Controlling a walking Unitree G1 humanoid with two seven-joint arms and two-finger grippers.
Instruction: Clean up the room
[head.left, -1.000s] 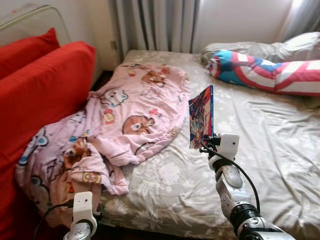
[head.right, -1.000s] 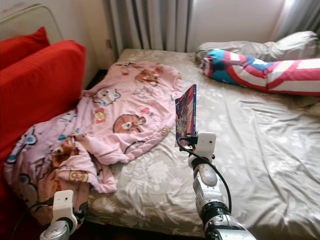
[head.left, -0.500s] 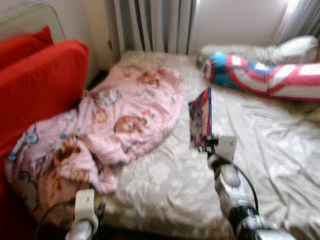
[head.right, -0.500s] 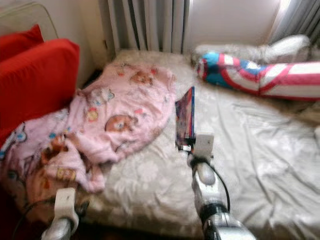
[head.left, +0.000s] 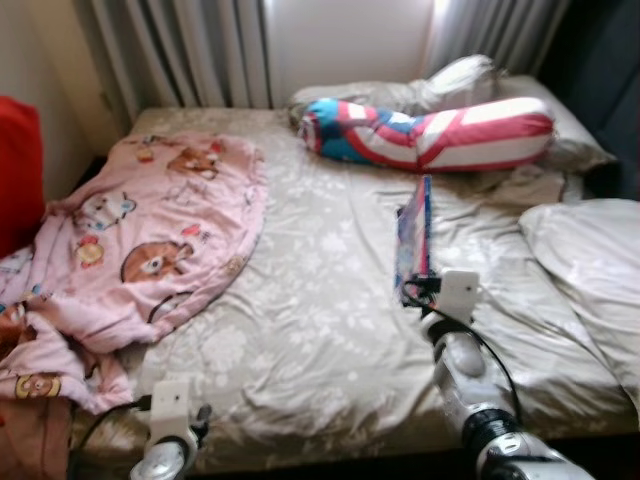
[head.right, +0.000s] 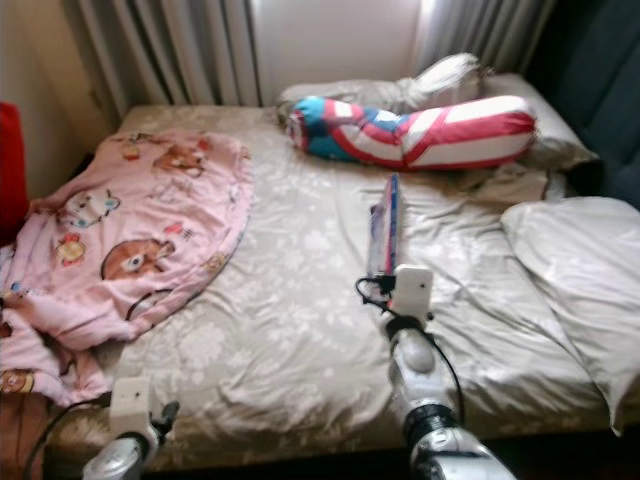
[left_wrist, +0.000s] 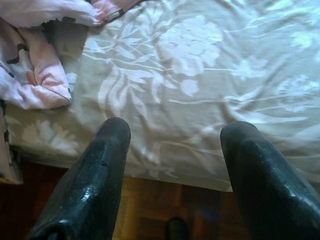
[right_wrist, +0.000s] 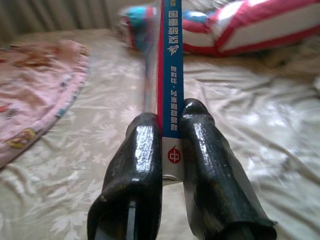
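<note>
At my nine o'clock a pink cartoon-print blanket (head.left: 150, 230) lies rumpled over the left side of the bed (head.left: 330, 330), spilling off the near edge. Low at my seven o'clock, my left gripper (left_wrist: 172, 142) hangs over the bed's near edge with its two black fingers (left_wrist: 95, 175) spread wide apart and nothing between them; the floral sheet and a strip of wooden floor lie beneath. At my twelve o'clock, near the headboard end, a red, white and blue bolster pillow (head.left: 430, 132) lies across the bed in front of grey curtains (head.left: 180, 50). At my one o'clock my right gripper (right_wrist: 171, 135) is clamped on the lower spine of a thin blue-spined book (head.left: 413, 235), holding it upright, edge-on, above the sheet. At three o'clock lies a white pillow (head.left: 590, 260).
</note>
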